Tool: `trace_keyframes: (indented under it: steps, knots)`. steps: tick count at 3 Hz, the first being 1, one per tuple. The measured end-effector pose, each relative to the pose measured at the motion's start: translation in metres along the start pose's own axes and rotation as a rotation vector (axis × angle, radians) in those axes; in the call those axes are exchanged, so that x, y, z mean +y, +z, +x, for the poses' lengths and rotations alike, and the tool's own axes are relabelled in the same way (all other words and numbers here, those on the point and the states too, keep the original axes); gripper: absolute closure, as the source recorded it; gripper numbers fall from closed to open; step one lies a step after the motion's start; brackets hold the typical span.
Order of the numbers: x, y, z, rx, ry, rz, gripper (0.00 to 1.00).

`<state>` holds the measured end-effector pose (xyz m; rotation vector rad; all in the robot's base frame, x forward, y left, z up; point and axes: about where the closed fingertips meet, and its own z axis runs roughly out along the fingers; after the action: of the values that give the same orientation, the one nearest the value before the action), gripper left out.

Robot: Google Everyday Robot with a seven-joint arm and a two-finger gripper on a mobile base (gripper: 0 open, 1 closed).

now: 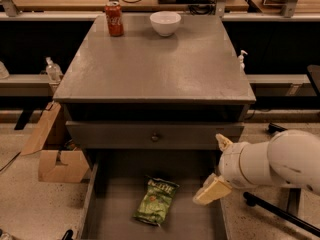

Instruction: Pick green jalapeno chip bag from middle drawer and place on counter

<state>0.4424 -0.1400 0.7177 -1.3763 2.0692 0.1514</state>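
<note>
While the green jalapeno chip bag (157,200) is lying flat on the middle drawer (116,206) floor, the gripper (213,189) is hovering near its right, wide open. Likely light, crinkly and slippery, the bag is calling for a gentle pinch across its middle.

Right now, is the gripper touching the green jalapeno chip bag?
Apart. The camera view shows bare middle drawer floor between the gripper and the green jalapeno chip bag.
</note>
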Motion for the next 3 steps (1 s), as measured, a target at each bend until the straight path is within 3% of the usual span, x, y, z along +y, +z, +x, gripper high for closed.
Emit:
trace_keyframes:
  steps: [1, 2, 3]
  knots:
    - [0.036, 0.075, 0.006, -0.089, 0.061, -0.066, 0.0]
    - [0.057, 0.154, 0.014, -0.158, 0.108, -0.101, 0.0]
    - [0.059, 0.225, 0.013, -0.212, 0.151, -0.087, 0.0]
